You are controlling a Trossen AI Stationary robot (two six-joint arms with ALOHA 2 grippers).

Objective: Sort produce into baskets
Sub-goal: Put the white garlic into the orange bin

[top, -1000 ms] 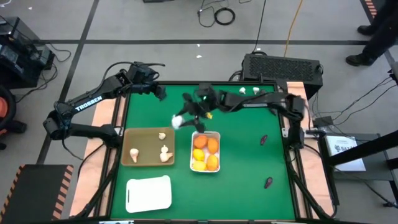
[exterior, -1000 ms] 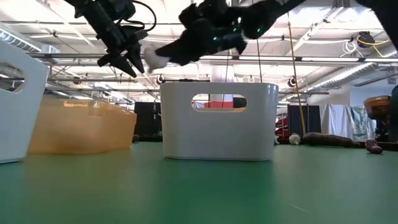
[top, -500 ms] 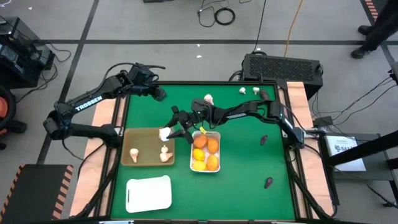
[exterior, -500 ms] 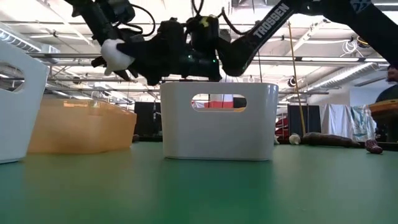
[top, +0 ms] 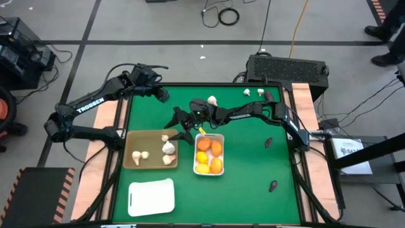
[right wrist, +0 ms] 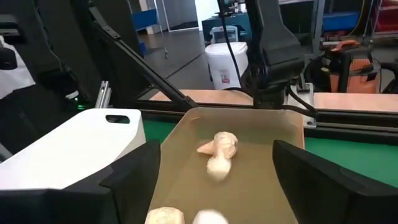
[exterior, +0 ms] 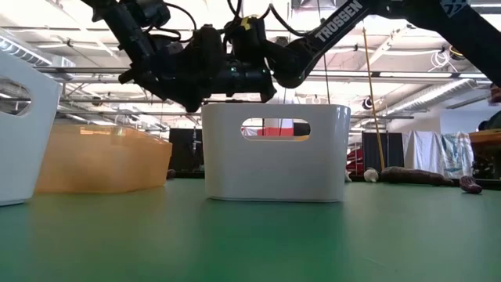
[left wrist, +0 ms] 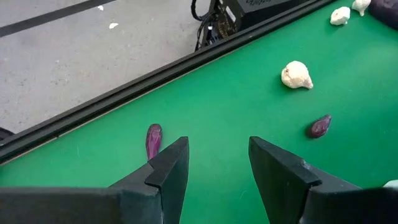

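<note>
Right gripper [top: 179, 126] open over tan basket [top: 130, 163] rim (bulbs inside).

Two dark, near-black jointed arms, each lettered TROSSEN in white along one link. Black cables loop beside the joints. The right arm [top: 253, 113] carries a small yellow patch near its wrist. The left gripper [left wrist: 217, 171] ends in two broad, wedge-shaped matte black fingers.
</note>
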